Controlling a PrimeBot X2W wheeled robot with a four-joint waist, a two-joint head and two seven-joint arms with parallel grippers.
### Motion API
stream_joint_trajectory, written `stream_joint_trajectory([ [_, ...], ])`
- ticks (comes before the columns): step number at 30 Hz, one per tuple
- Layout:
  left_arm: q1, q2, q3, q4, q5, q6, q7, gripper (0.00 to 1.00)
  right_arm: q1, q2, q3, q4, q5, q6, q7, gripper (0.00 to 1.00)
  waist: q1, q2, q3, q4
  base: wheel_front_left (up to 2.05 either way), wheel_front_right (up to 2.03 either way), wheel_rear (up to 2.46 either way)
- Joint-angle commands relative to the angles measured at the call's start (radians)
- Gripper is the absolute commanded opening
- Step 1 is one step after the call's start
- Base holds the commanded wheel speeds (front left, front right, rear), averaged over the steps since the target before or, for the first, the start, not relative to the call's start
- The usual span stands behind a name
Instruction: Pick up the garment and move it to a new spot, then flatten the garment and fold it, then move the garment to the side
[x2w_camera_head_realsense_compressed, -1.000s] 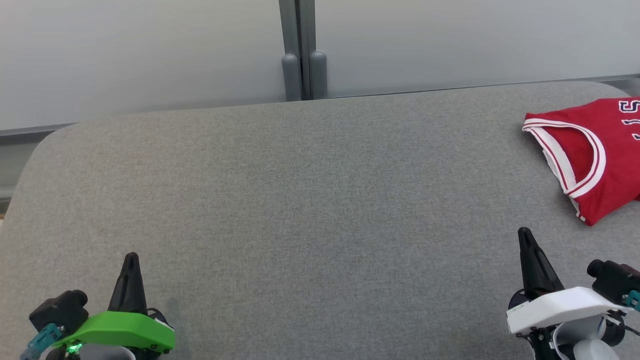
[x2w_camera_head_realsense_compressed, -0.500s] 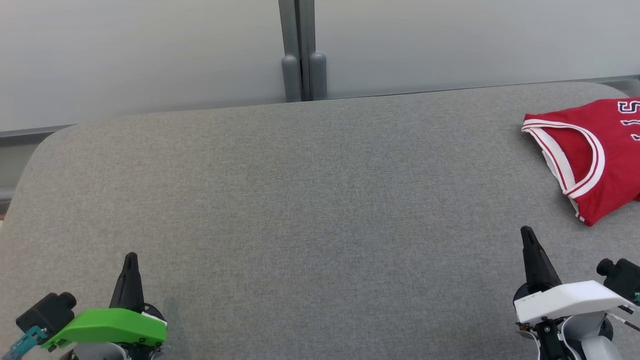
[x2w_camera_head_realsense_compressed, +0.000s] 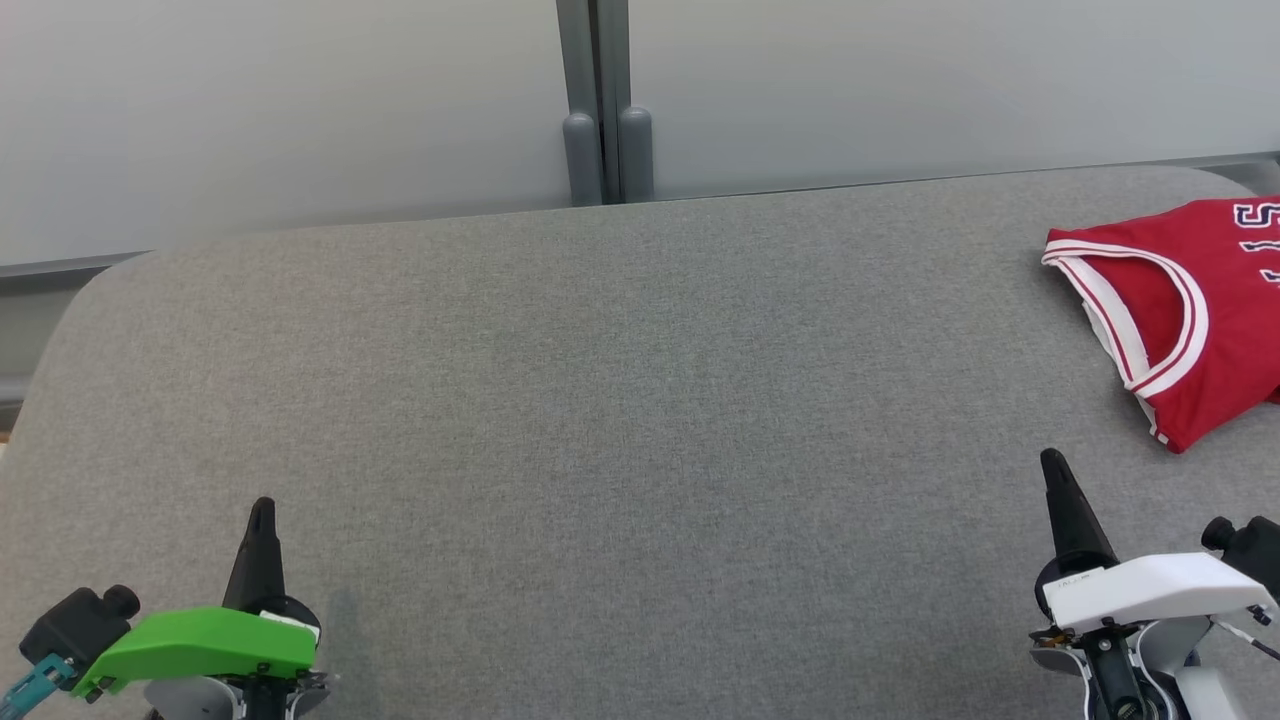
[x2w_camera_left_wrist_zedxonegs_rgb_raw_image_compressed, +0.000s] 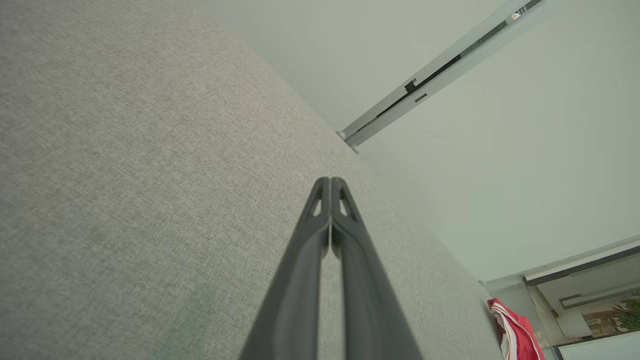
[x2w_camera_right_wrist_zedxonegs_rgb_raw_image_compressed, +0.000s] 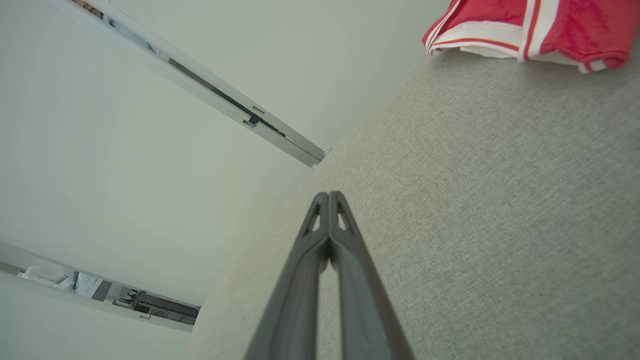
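A red basketball jersey (x2w_camera_head_realsense_compressed: 1200, 330) is lying at the grey padded table's (x2w_camera_head_realsense_compressed: 640, 420) far right. The left gripper (x2w_camera_head_realsense_compressed: 262, 508) and right gripper (x2w_camera_head_realsense_compressed: 1050, 460) are hovering with fingers pressed together, gripping nothing.

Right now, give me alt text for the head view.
A red jersey with white trim lies at the far right of a grey fabric surface, cut off by the frame edge. The left claw and right claw, both shut and empty, point up from the bottom corners, clear of the jersey.
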Motion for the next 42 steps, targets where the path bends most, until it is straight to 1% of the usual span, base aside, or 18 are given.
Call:
stream_joint_trajectory([
  [1, -0.027, 0.0, 0.011, -0.007, -0.03, -0.008, 0.006, 0.0, -0.024, -0.002, -0.006, -0.006, 0.032, 0.001, 0.007, 0.0, 0.0, 0.0, 0.0, 0.0, 0.0, 0.0, 0.0],
  [17, -0.037, -0.023, 0.043, -0.002, -0.182, -0.033, 0.051, 0.0, -0.039, 0.005, -0.019, 0.009, 0.204, 0.001, 0.05, 0.0, 0.0, 0.0, -0.004, -0.001, 0.0, 0.0, 0.0],
  [42, -0.05, -0.053, 0.084, 0.005, -0.378, -0.064, 0.107, 0.0, -0.057, 0.013, -0.036, 0.03, 0.423, 0.001, 0.105, 0.0, 0.0, 0.0, -0.009, -0.002, 0.0, 0.0, 0.0],
])
